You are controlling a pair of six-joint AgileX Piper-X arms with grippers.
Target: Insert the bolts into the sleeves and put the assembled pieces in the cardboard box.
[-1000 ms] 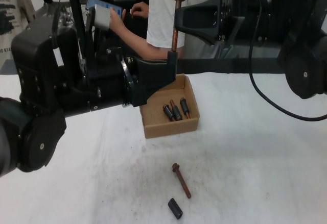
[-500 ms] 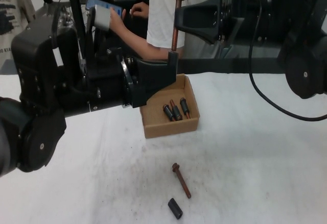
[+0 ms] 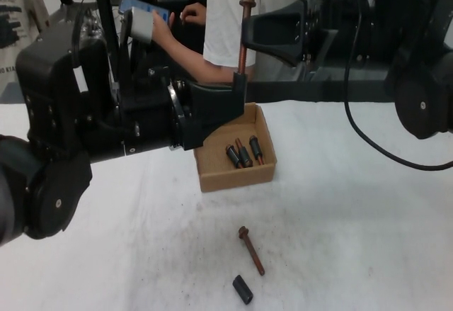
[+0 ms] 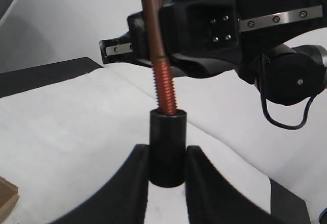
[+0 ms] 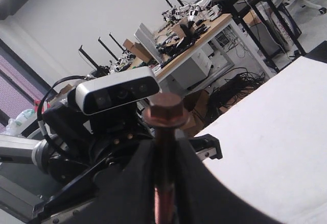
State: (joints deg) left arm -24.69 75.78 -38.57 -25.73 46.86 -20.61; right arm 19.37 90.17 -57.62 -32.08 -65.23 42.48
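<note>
We clamp the black sleeve (image 4: pixel 167 147) upright in the left pincer (image 4: pixel 167 157), above the worktop (image 3: pixel 354 205). The right pincer (image 5: pixel 164 165) grips the bolt (image 4: pixel 155 45), threaded tip just inside the sleeve's mouth. We should keep both in line and press straight down.

Copper-brown bolt (image 4: pixel 162 89); black sleeve (image 4: pixel 167 147); tan cardboard box (image 3: pixel 237 178).
</note>
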